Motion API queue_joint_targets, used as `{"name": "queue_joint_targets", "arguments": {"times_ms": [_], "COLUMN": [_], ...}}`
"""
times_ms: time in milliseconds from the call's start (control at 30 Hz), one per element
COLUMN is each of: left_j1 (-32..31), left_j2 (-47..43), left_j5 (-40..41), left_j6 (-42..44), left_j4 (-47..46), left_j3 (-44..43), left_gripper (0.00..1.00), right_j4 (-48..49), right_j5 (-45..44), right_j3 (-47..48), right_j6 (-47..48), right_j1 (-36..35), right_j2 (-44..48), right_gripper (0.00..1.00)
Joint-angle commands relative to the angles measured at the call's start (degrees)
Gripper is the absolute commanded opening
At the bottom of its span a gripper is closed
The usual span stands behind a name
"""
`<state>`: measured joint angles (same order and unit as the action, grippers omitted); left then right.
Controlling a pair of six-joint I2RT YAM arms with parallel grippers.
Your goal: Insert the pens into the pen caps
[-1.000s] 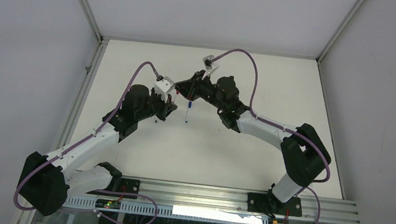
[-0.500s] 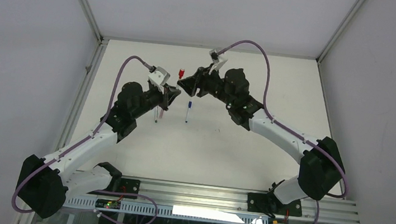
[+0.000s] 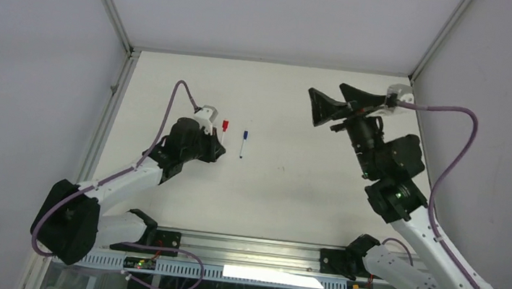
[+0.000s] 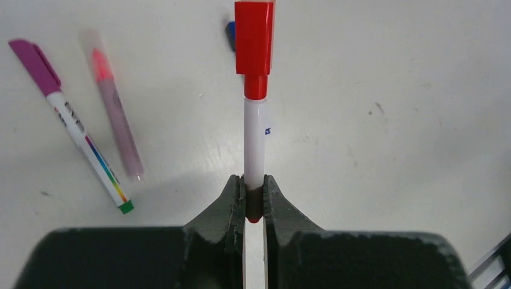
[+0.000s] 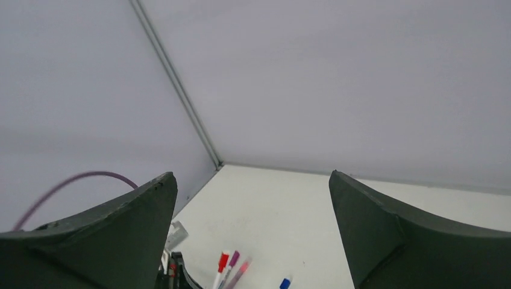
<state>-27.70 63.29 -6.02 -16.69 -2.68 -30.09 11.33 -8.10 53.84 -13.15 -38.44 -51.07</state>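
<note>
My left hand pinches a slim white pen with a blocky red cap; my right hand gapes wide, empty.

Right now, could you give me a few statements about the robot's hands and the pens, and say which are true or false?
1. The left hand grips a white pen with a red cap on its far end. True.
2. The right hand holds the blue-capped pen. False: it is open and empty; that pen lies on the table.
3. A purple-capped pen and a pink pen lie side by side. True.
4. The pink pen lies across the purple-capped one. False: they are apart.
</note>
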Motion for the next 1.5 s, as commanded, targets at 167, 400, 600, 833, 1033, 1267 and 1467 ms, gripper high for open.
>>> {"name": "queue_joint_targets", "arguments": {"times_ms": [167,400,600,833,1033,1267,1467], "left_j1": [-0.24,-0.50,-0.51,-0.60,-0.60,-0.60,-0.60], "left_j2": [20.52,25.93,26.81,27.11,22.07,4.23,-10.87], "left_j5": [1.99,5.76,8.21,7.64,11.43,10.69,12.82], "left_j6": [-7.88,-6.18,-6.95,-6.92,-4.00,-0.90,2.36], "left_j4": [18.09,24.87,25.76,26.01,25.33,12.62,7.53], "left_j3": [-17.04,-22.84,-23.08,-23.59,-23.70,-15.78,-8.53], "left_gripper": [0.00,0.04,0.15,0.26,0.31,0.99,0.99], "right_j4": [-16.34,-22.04,-24.86,-27.79,-27.08,-26.16,-23.58], "right_j5": [-4.89,-5.05,-4.73,-5.72,-4.11,-7.63,-7.38], "right_j3": [-5.05,-3.69,-2.87,-0.93,-0.30,-1.59,-3.13], "right_j6": [-4.74,-2.31,-2.34,-3.11,-5.76,-10.29,-11.43], "right_j1": [-0.28,-0.32,-0.32,-0.24,0.22,0.73,1.25], "right_j2": [-0.92,-1.23,-3.18,-7.39,-9.23,-14.23,-15.13], "right_gripper": [0.99,0.99,0.99,0.99,0.99,0.99,0.99]}}
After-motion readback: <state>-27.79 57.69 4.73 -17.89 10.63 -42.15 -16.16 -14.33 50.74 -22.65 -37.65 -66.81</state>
